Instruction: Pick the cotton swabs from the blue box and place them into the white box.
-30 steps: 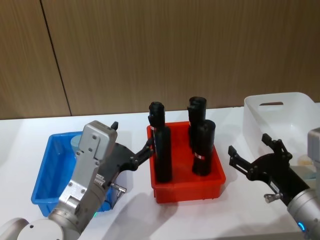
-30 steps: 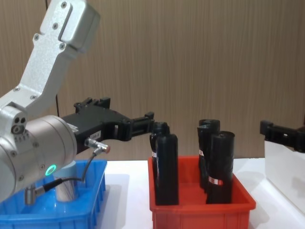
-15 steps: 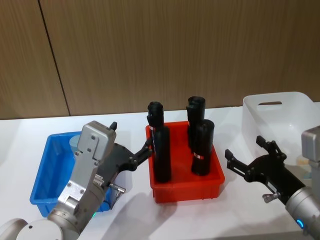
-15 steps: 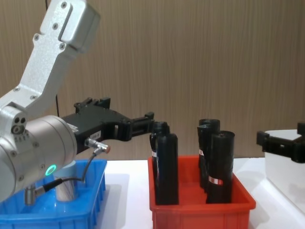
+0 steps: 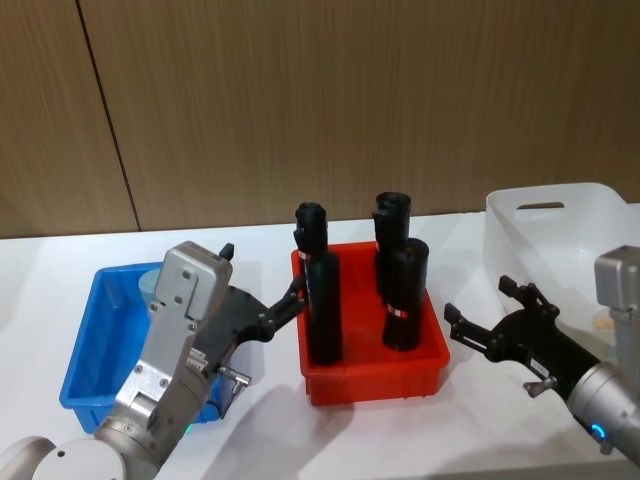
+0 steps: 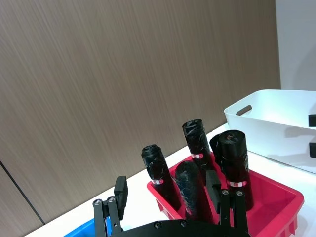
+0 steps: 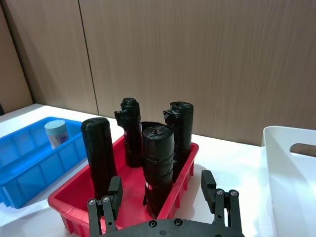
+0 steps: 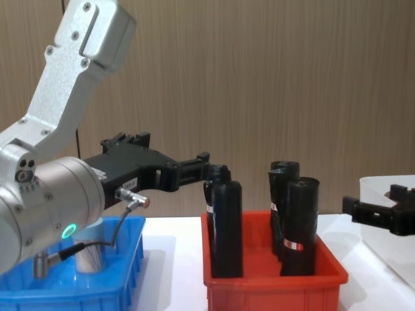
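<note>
One cotton swab tub (image 7: 55,132) with a pale blue lid stands upright in the blue box (image 5: 85,340) at the left; it shows partly behind my left arm (image 5: 150,283) and low down (image 8: 91,251). My left gripper (image 5: 262,275) hangs open above the blue box's right side, fingers pointing toward the red bin, holding nothing. The white box (image 5: 530,235) stands at the far right. My right gripper (image 5: 478,300) is open and empty, hovering between the white box and the red bin, a little above the table.
A red bin (image 5: 370,385) with several tall black rolls of plastic bags stands in the middle, between the two boxes and between both grippers. A wooden wall closes the back. Bare white table lies in front of the bins.
My right gripper has moved left, away from the white box and toward the red bin, staying open. The left arm and the swab tub have not moved.
</note>
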### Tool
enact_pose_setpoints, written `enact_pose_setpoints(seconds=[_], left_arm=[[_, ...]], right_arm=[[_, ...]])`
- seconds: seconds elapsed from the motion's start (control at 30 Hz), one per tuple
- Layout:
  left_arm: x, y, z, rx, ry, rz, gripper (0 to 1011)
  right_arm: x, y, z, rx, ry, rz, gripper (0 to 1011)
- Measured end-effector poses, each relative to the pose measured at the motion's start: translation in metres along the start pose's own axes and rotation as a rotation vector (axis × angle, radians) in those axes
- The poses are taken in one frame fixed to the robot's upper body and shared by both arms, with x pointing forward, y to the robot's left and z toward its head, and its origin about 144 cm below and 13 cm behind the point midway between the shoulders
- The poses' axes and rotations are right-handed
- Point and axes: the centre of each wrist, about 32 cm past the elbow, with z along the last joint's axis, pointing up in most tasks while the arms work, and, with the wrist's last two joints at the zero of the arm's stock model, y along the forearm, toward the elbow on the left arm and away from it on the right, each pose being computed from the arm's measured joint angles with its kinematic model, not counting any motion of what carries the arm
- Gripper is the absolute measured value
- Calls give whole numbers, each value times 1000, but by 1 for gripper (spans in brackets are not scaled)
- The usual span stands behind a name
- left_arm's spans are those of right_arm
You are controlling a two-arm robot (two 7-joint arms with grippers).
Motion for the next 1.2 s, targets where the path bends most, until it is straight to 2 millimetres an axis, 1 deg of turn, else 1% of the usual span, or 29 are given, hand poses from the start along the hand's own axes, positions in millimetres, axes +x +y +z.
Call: enact_pose_setpoints(seconds=[0.13, 0.2, 0.23, 0.4, 0.5, 1.03, 1.2], left_arm=[[0, 0, 0, 0, 0, 0, 1004], [0, 0, 0, 0, 0, 0, 1004], [0, 0, 0, 0, 0, 0, 1004], [0, 0, 0, 0, 0, 0, 1004], [0, 0, 0, 0, 0, 0, 1004], [0, 0, 0, 0, 0, 0, 1004], [0, 0, 0, 0, 0, 0, 1004]], right_arm=[[11, 8, -4, -7, 21, 28, 1001], [12, 9, -5, -8, 23, 33, 1001], [16, 13, -6, -12, 31, 47, 1002], [22, 22, -8, -19, 42, 70, 1001], [25, 31, -10, -25, 52, 95, 1001], [28, 66, -14, -39, 70, 165, 1001], [28, 73, -15, -44, 72, 173, 1001]])
